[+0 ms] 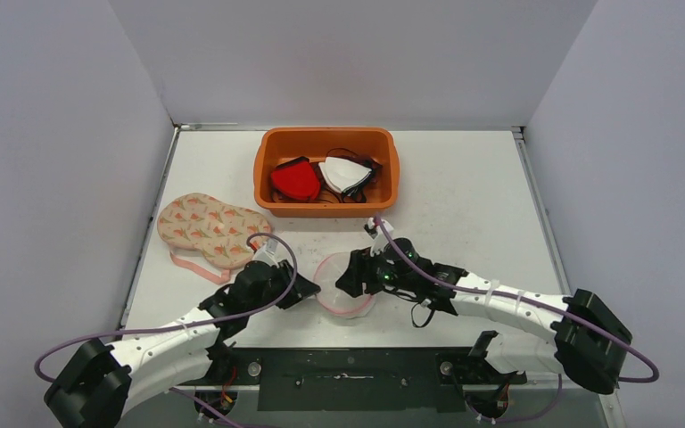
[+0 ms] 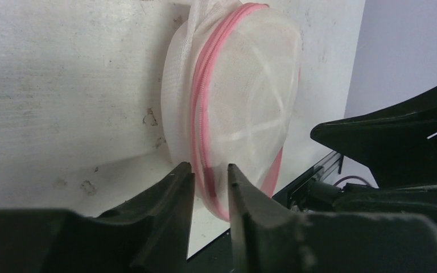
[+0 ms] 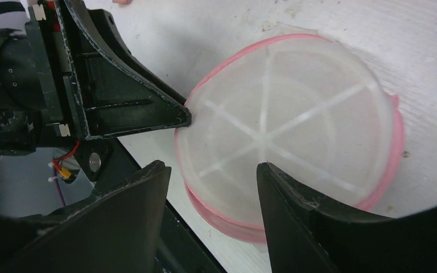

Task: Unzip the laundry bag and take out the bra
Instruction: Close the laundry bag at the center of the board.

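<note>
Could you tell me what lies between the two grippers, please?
The mesh laundry bag lies between the left gripper and right gripper, seen in the top view.

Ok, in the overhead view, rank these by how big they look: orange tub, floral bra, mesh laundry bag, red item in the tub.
1. orange tub
2. floral bra
3. mesh laundry bag, though partly covered
4. red item, clearly smallest

A pink-rimmed laundry bag [image 1: 344, 301] lies at the table's [image 1: 464, 205] near edge, between the left gripper [image 1: 310, 291] and right gripper [image 1: 344, 276]. Behind, an orange tub [image 1: 270, 192] holds bras [image 1: 296, 183]; a floral bra [image 1: 210, 227] lies left.
</note>
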{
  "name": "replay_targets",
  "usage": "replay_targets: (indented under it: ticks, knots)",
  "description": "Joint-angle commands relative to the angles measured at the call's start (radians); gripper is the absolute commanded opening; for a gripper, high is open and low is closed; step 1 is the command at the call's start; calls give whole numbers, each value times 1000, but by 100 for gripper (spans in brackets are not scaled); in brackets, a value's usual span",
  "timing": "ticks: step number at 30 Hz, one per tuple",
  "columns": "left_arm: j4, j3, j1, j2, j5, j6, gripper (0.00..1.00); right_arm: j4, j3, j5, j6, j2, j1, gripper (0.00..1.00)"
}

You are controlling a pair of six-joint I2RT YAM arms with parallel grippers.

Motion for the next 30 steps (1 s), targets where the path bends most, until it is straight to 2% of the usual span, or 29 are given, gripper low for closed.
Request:
replay_targets:
  ticks: [1, 2, 5, 10, 13, 16, 18, 23, 30]
  knots:
    - [-37, 64, -8, -25, -6, 52, 32, 124, 48, 4, 12, 68, 38, 57]
    - [-62, 67, -8, -38, -11, 61, 41, 127, 48, 20, 14, 83, 39, 57]
    - [-146, 80, -7, -103, -31, 87, 55, 119, 44, 65, 8, 108, 38, 54]
    - [-274, 98, -2, -189, -94, 131, 66, 97, 22, 116, -7, 130, 36, 54]
    - [-247, 97, 6, -183, -108, 134, 68, 104, 4, 120, -4, 125, 36, 54]
    - [-154, 100, 14, -126, -83, 130, 67, 87, 5, 134, -4, 78, 36, 55]
    - [-83, 113, 16, -66, -66, 128, 67, 52, 13, 162, -12, 35, 34, 59]
    - [-27, 137, 17, 13, -32, 135, 67, -24, -4, 202, -25, -50, 12, 67]
    - [5, 108, 17, 59, -57, 155, 56, 45, -76, 202, -12, -3, -3, 66]
